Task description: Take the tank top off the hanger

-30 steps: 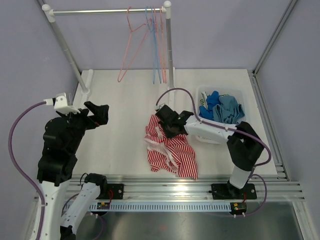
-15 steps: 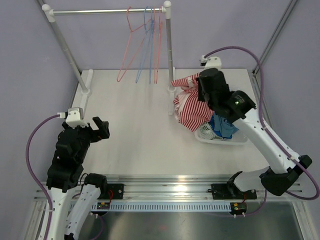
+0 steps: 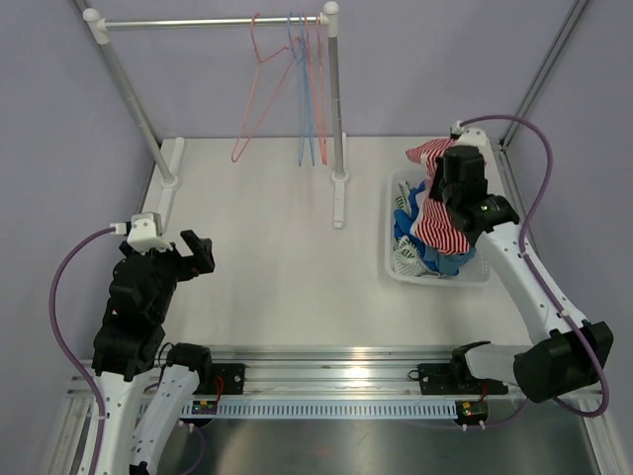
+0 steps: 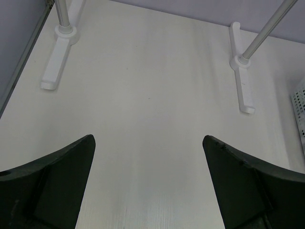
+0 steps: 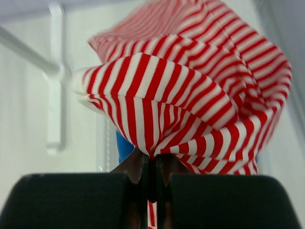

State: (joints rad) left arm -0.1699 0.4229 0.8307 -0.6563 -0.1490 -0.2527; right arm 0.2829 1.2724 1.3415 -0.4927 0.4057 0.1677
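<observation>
The red-and-white striped tank top (image 3: 440, 224) hangs bunched above the white basket (image 3: 390, 259) at the right, off any hanger. My right gripper (image 3: 436, 164) is shut on a fold of it; in the right wrist view the cloth (image 5: 190, 90) is pinched between the closed fingertips (image 5: 152, 162). Three wire hangers (image 3: 297, 89), pink, blue and red, hang bare on the rail at the back. Over the table's left side, my left gripper (image 3: 199, 253) is open, and the left wrist view shows nothing between its wide-spread fingertips (image 4: 147, 140).
Blue garments (image 3: 436, 260) lie in the basket under the tank top. The rack's right post (image 3: 335, 109) and foot (image 3: 339, 204) stand mid-table; its left foot (image 4: 57, 57) is at the far left. The basket's mesh wall (image 4: 300, 112) shows at the left wrist view's right edge.
My right arm lifted the tank top from the middle of the table and carried it right, over the basket. The left arm dropped back and lower, staying open.
</observation>
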